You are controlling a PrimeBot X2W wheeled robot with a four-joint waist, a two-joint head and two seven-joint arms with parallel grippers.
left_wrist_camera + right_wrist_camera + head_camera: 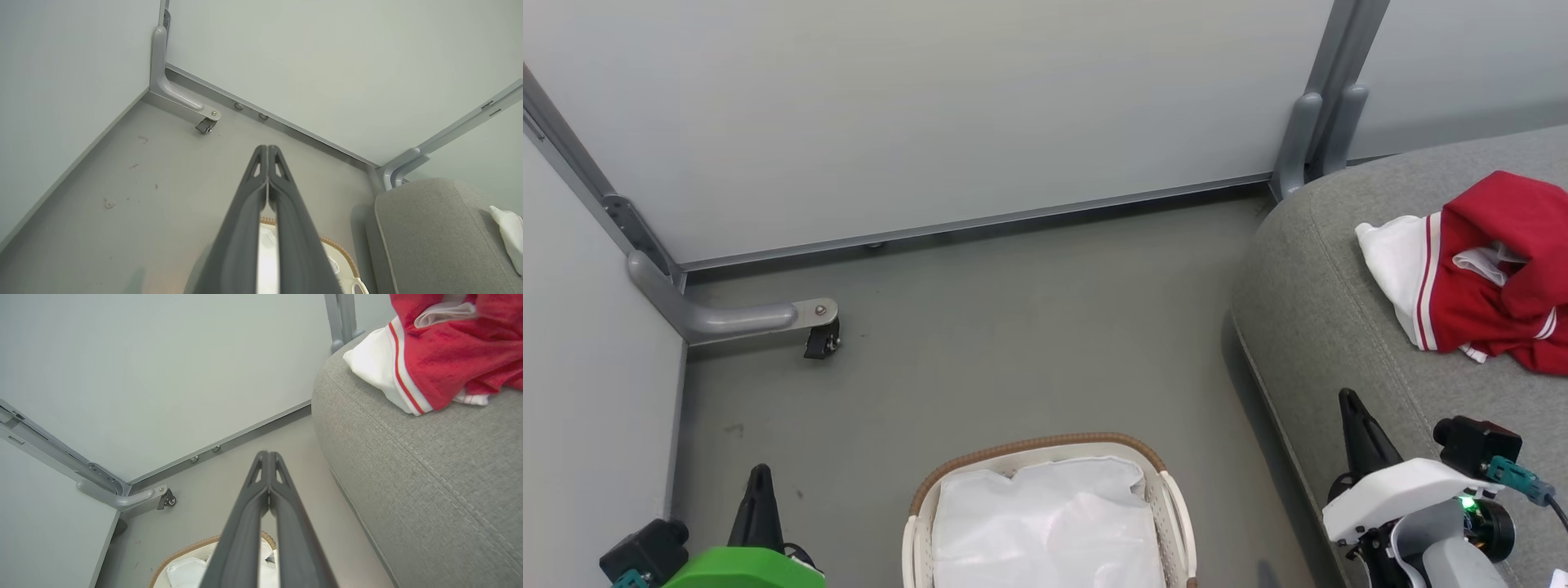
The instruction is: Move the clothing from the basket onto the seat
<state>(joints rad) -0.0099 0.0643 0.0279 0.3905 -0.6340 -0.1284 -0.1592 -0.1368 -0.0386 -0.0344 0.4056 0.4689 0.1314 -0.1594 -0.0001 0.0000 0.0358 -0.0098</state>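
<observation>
Grippers both closed, holding nothing. Left gripper [760, 478] sits at near left, fingers pressed together, above the grey floor [1013, 343] just left of the basket [1033, 444]. Right gripper [1347, 404] is at near right, fingers likewise together, over the near edge of the seat [1331, 310]. Clothing [1486, 278] lies in a rumpled red-and-white heap on the seat at far right, well apart from both grippers. Basket stands on the floor at near centre, beside the seat, white cloth liner [1045, 523] showing inside.
</observation>
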